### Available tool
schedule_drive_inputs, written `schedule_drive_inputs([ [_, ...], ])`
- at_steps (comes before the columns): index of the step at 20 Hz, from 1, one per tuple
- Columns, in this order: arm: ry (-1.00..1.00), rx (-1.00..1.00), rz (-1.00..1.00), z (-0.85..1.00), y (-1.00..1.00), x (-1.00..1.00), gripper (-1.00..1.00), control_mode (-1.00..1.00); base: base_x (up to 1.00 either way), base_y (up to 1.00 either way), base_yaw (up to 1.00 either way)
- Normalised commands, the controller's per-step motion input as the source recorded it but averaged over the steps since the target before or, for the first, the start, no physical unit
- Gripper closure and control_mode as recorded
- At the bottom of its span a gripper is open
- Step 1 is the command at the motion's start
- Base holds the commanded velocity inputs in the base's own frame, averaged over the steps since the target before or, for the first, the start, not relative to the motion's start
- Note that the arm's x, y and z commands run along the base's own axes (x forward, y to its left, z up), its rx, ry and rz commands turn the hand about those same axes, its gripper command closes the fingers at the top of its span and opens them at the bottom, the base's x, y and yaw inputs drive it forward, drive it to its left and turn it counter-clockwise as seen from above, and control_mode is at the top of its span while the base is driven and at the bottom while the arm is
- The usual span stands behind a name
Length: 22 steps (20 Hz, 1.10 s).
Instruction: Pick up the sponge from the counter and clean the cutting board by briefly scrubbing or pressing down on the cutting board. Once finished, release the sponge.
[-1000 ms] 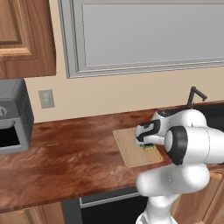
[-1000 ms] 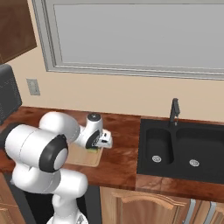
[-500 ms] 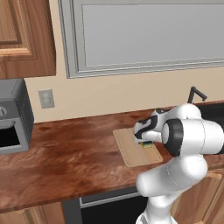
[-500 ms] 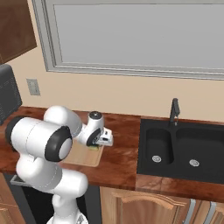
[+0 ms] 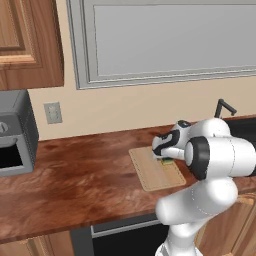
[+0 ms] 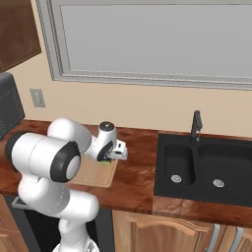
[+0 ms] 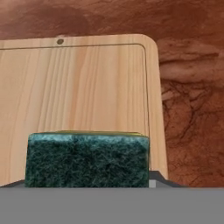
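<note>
While my gripper [image 5: 166, 159] is closed on the small rectangular sponge [image 7: 87, 160] with its dark green scouring top and thin yellow body, the hand view puts that block right at the near edge, its rough green face toward the camera and a sliver of yellow along its far side. My fingertips are hidden behind it, so I cannot see the pads themselves, but the sponge sits squarely between them. Just beyond it lies the flat, light tan wooden cutting board [image 7: 87, 92] with rounded corners, a thin groove tracing its edge and a small dark hole near its far edge. The sponge is over the board, close to one of its long edges; from the base views it looks pressed low on the board, though I cannot tell for sure whether it touches.

Around the board spreads the long, glossy reddish-brown wood-grain counter [image 5: 80, 185]. Further right in the right base view, a black double-basin sink [image 6: 204, 170] is set into the counter with a dark faucet [image 6: 196, 125] behind it. At the far left stands a grey boxy appliance [image 5: 15, 132], and on the beige wall near it a pale outlet plate [image 5: 52, 112]. Above, a grey-framed window [image 5: 165, 40] spans the wall beside a brown wooden cabinet [image 5: 30, 42]. I can read no writing or labels anywhere.
</note>
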Motion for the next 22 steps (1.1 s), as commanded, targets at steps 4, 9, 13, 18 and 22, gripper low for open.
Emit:
schedule_drive_inputs([
  [4,0.0,0.0,0.0,-0.3,0.03,0.04,1.0,-1.0,0.0,0.0,0.0],
  [9,-0.03,0.0,0.0,0.13,0.0,0.18,1.0,-1.0,0.0,0.0,0.0],
  [13,0.0,0.0,0.0,0.07,0.0,0.37,1.0,-1.0,0.0,0.0,0.0],
  [18,0.0,0.0,0.0,-0.15,0.01,0.3,1.0,-1.0,0.0,0.0,0.0],
  [22,-0.01,0.0,0.0,-0.44,0.0,0.0,1.0,-1.0,0.0,0.0,0.0],
])
